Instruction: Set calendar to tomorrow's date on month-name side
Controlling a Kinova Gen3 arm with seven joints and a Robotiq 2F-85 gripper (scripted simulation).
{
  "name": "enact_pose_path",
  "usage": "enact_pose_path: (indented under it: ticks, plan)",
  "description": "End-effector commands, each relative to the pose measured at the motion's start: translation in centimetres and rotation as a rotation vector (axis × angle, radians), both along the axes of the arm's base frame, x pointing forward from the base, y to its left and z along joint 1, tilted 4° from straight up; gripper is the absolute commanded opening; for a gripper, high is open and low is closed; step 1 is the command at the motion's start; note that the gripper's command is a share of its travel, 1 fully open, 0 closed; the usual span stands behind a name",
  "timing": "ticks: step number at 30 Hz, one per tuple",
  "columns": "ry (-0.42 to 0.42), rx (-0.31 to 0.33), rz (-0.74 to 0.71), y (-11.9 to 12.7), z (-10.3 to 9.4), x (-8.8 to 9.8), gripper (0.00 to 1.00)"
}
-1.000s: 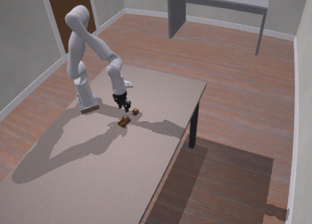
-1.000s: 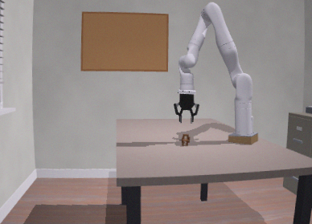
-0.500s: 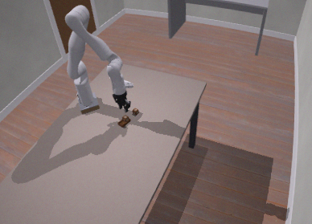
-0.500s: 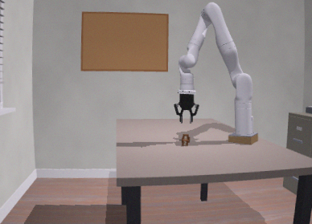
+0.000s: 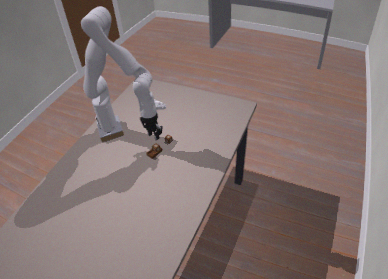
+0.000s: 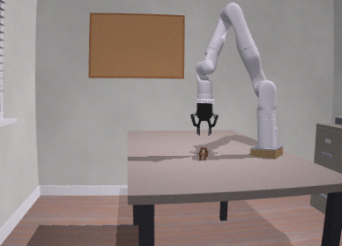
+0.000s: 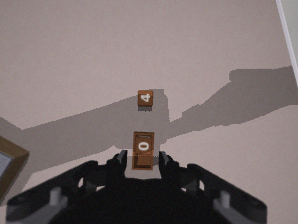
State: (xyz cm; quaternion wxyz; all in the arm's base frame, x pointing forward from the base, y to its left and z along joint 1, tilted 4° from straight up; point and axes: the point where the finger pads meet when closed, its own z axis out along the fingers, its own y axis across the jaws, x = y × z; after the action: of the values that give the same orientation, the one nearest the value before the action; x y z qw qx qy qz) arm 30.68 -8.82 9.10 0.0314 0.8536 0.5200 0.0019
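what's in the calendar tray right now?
One cube, top face reading 0, sits in the tray. The cube with 4 on top lies outside on the table. The tray's near end shows between the fingers; its month side isn't visible.

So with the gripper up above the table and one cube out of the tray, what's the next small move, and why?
Probably lower straight down toward the tray. The gripper hangs well above the table, half closed and holding nothing. In the wrist view the cube showing 0 sits between the fingertips, while the cube showing 4 lies apart on the table.
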Motion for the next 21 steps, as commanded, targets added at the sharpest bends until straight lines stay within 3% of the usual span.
enact_pose_path:
  ticks: [1, 21]
  plan:
    - [-0.001, 0.000, 0.000, 0.0, 0.0, 0.0, 0.46]
    - [-0.001, 0.000, 0.000, -0.1, -1.5, 0.1, 0.46]
